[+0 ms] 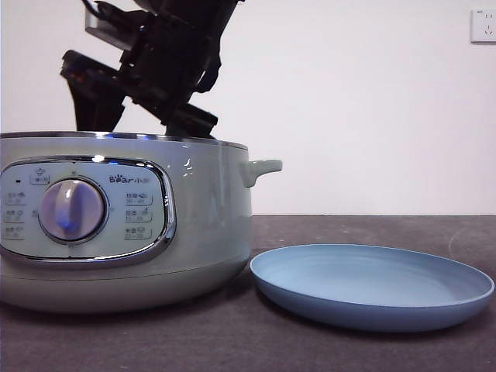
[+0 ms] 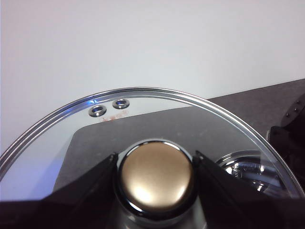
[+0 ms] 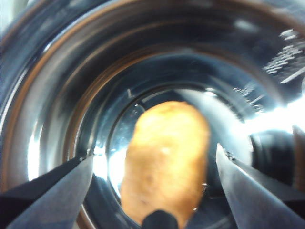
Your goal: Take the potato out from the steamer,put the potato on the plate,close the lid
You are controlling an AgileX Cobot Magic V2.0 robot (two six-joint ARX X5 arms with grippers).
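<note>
Potato (image 3: 167, 160) lies on the shiny metal floor inside the steamer (image 1: 209, 232), directly between the two jaws of the right tool (image 3: 155, 167), which are spread wide w/ a clear gap to the potato on each side, not touching it. Right wrist view is blurred, so finer detail of the skin can't be told. In front view the right arm comes down dark from above into the open top of the steamer; potato is hidden there by the pot wall. Left tool (image 2: 156, 167) is clamped on the knob (image 2: 156, 179) of the lid (image 2: 214, 112), one jaw on each side, w/ the glass lid held off the pot. Plate (image 1: 372, 285) sits on the dark bench (image 1: 232, 341) just beside the steamer, on its handle side, w/ nothing in it.
</note>
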